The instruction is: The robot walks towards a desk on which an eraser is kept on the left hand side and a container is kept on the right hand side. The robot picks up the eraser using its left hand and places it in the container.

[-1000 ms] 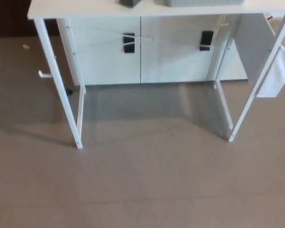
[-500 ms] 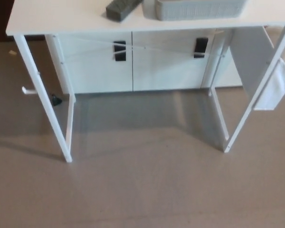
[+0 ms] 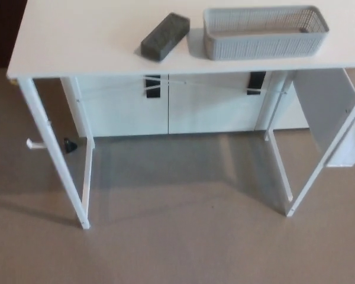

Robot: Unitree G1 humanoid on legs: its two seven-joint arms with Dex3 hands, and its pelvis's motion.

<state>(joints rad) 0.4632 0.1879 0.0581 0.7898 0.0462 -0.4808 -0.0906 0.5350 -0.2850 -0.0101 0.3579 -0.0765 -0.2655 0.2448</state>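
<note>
A dark grey block-shaped eraser [image 3: 165,36] lies at an angle on the white desk [image 3: 77,41], left of centre. To its right stands a long grey mesh container [image 3: 265,32], with nothing visible inside it. A small gap separates the two. Neither of my hands nor any arm shows in the head view.
The desk stands on thin white legs [image 3: 53,151] with a crossed brace wire beneath. Behind it is a white cabinet [image 3: 165,103] with black handles. A white fabric pouch [image 3: 349,139] hangs off the desk's right side. Brown floor [image 3: 177,248] lies between me and the desk.
The whole picture has shifted down and the desk looks larger: the camera has come closer. The eraser and container now show in full.
</note>
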